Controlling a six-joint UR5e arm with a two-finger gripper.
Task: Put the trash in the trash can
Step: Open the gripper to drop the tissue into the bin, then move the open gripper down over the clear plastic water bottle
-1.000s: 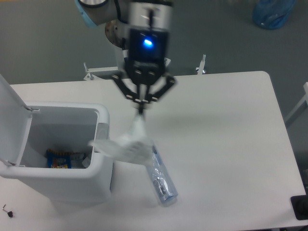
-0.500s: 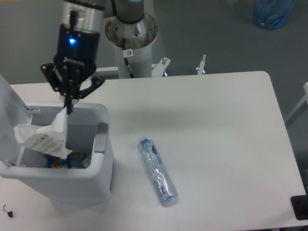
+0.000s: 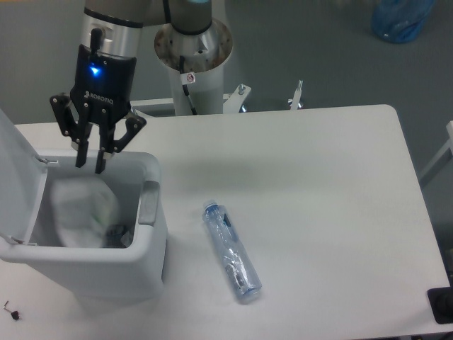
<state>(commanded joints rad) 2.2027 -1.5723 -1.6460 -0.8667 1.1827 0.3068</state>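
Observation:
My gripper (image 3: 90,162) hangs open over the far rim of the white trash can (image 3: 145,244), with nothing between its fingers. A blurred white crumpled wad of trash (image 3: 79,211) is inside the can, below the gripper. The other piece of trash, a crushed clear bluish bottle (image 3: 232,251), lies flat on the white table (image 3: 318,184) to the right of the can, well away from the gripper.
The can's hinged lid (image 3: 15,152) stands open at the left. A grey tab (image 3: 148,204) sits on the can's right rim. The arm's base column (image 3: 192,53) rises behind the table. A blue bag (image 3: 401,19) lies on the floor at the back right.
The gripper carried the white wad left from above the bottle to over the can, then opened. The wad has dropped from the fingers into the can. The bottle has not moved.

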